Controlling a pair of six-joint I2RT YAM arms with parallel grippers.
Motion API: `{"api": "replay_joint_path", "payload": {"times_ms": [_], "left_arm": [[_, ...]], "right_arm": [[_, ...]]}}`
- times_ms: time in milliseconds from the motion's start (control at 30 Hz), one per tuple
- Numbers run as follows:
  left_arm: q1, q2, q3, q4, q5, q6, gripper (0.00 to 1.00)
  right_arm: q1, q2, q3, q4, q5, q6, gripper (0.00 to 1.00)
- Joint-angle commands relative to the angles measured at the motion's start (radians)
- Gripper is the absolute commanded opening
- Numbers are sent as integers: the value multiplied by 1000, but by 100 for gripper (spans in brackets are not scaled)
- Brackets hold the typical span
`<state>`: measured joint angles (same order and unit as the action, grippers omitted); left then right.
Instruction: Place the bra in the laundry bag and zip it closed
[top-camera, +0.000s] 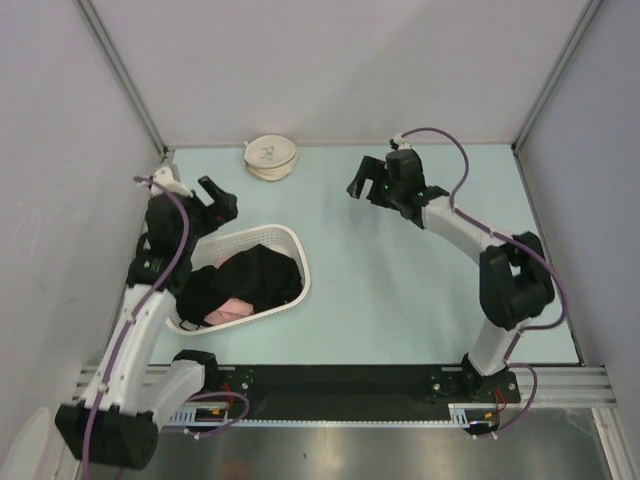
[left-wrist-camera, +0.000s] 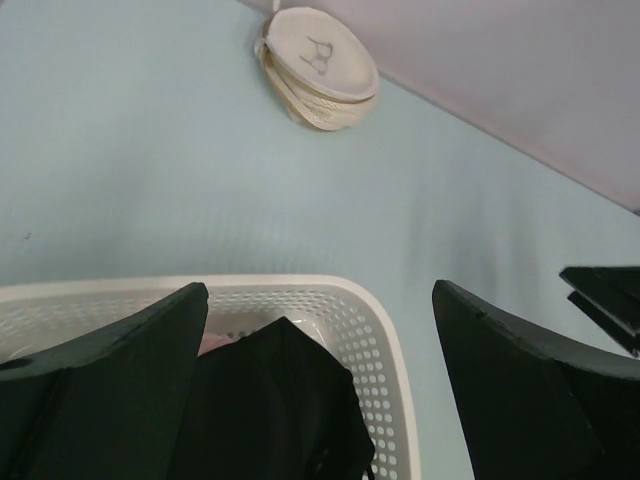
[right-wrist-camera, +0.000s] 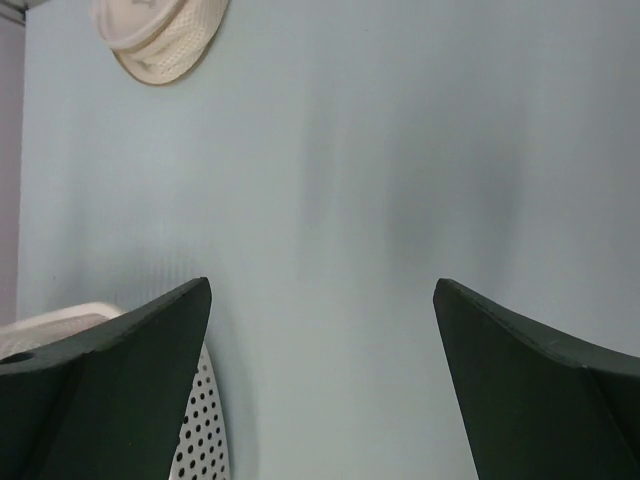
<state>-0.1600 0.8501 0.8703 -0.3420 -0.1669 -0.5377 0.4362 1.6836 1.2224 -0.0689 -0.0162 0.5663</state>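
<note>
Grey walls are closing in a pale blue-green worktop (top-camera: 400, 290) on three sides. At its far edge, near the back wall, the round cream laundry bag (top-camera: 271, 157) is lying alone with its dark logo facing up; what is inside it cannot be told. Well apart from it, on the left and nearer the arms, a white perforated basket (top-camera: 300, 250) is holding a heap of black fabric, and the bra (top-camera: 255, 275) is lying in that heap, its straps not clear enough to pick out. A pink garment (top-camera: 232, 310) is showing under the black cloth at the basket's near end. The left fingers (left-wrist-camera: 120, 370) are hanging spread wide above the basket's far rim, holding and touching nothing. The right fingers (right-wrist-camera: 110, 360) are also spread wide, hovering over bare worktop right of the bag, gripping nothing
</note>
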Motion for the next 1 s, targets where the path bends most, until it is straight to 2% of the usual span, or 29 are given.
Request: {"api": "replay_joint_path", "payload": {"times_ms": [0, 33, 100, 133, 200, 233, 367, 433, 533, 733, 867, 933, 967], "left_arm": [[88, 244, 165, 87, 326, 67, 99], [97, 371, 255, 78, 340, 65, 100], [115, 519, 400, 72, 401, 52, 100], [120, 664, 454, 57, 418, 38, 100], [132, 797, 638, -3, 397, -32, 100], [134, 916, 686, -17, 395, -57, 99], [140, 1129, 840, 46, 379, -220, 97], [139, 1193, 912, 89, 377, -307, 92], [134, 1294, 941, 197, 372, -425, 88], [134, 1455, 1000, 230, 325, -628, 74], [126, 1511, 1004, 282, 290, -754, 66], [122, 1555, 1056, 256, 280, -788, 61], [120, 1572, 1082, 230, 270, -809, 52]], "right_arm": [[9, 175, 274, -265, 5, 17, 100], [9, 195, 343, -337, -25, -46, 100], [12, 218, 348, -361, -37, -78, 100], [10, 209, 335, -350, -86, -109, 100], [12, 159, 258, -326, -143, -128, 100], [15, 136, 227, -297, -192, -115, 100], [58, 2, -14, -171, -287, -43, 100], [119, -71, -72, -149, -274, -34, 100], [217, -171, -167, -149, -209, -17, 100], [329, -366, -302, -180, -196, -5, 100], [345, -562, -348, -255, -122, -32, 100], [343, -623, -366, -299, -85, -29, 100], [338, -648, -386, -310, -76, -25, 100]]}}
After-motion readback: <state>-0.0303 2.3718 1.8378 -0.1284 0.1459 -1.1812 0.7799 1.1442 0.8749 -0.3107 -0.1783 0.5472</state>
